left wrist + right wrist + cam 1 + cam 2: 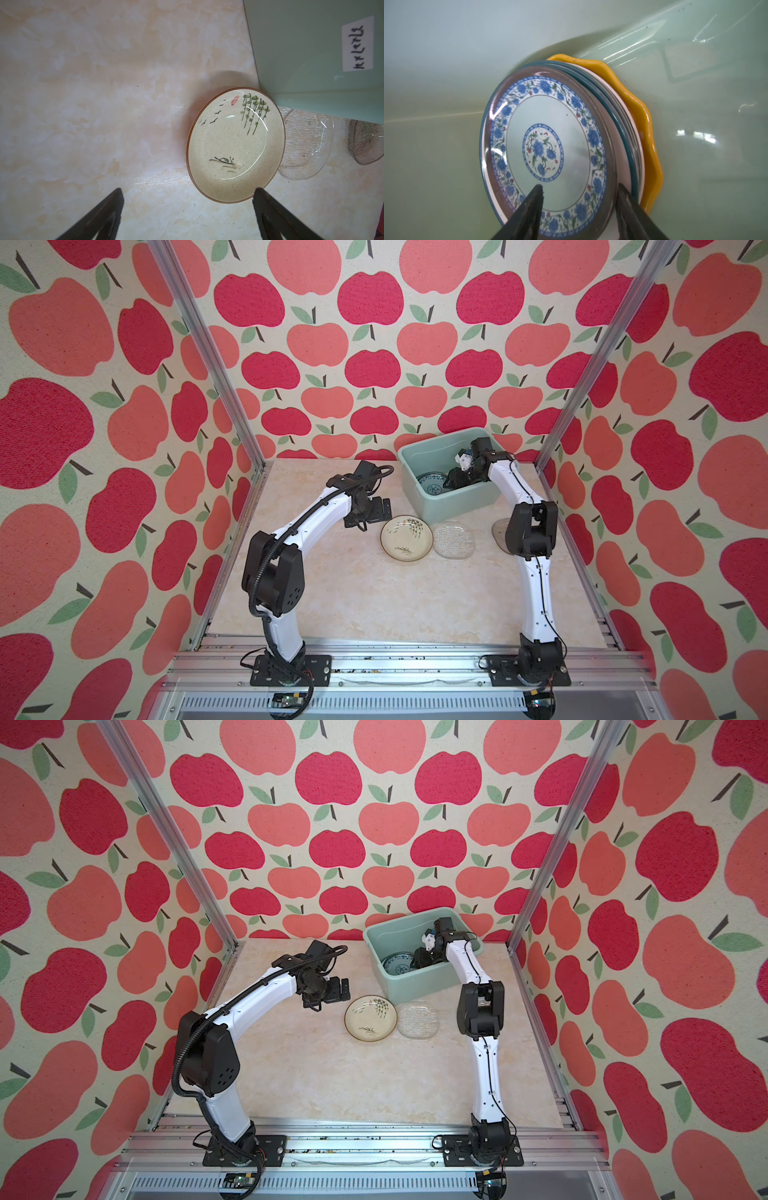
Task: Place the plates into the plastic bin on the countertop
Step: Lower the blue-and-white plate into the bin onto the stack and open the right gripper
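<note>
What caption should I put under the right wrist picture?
Right gripper, jaws apart, at stacked plates in the green bin.

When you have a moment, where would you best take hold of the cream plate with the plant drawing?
Probably by the raised brown rim at its left edge, from the side of the open left gripper: the cream plate lies flat, the clear glass plate crowds its right edge and the plastic bin stands close behind.
</note>
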`<state>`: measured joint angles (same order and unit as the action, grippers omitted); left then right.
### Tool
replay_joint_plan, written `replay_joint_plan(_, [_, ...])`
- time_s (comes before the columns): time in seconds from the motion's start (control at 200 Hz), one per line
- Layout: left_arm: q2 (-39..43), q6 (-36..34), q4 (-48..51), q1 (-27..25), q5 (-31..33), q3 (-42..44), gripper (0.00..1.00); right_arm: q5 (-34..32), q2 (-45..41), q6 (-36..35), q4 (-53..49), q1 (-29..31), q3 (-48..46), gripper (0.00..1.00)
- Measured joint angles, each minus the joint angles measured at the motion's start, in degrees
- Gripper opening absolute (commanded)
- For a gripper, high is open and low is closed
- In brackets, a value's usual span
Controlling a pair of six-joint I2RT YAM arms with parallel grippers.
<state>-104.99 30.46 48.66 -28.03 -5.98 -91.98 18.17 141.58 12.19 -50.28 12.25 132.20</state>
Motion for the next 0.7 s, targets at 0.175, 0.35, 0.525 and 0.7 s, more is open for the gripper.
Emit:
replay_joint_plan(0.175, [-1.62,0.31,0.15,0.0,0.13,-0.33,0.99,-2.49,-0.02,-0.81,-0.2,0.17,0.81,0.71])
replay_joint_plan(0.35, [-3.82,2.27,1.11,0.0,0.13,-0.37,0.99,-5.57,-0.76,-1.05,-0.7,-0.04,1.75,0.76])
replay_joint_plan(0.525, [-5.95,4.94,2.82,-0.17,-0.09,-0.59,1.0,-6.38,-4.57,-0.72,-0.9,-0.26,2.93,0.77])
replay_joint_plan(0.7, [-6.54,6.62,3.02,-1.53,-0.57,-0.48,0.98,-6.38,-12.9,0.07,-1.51,-0.09,3.04,0.77])
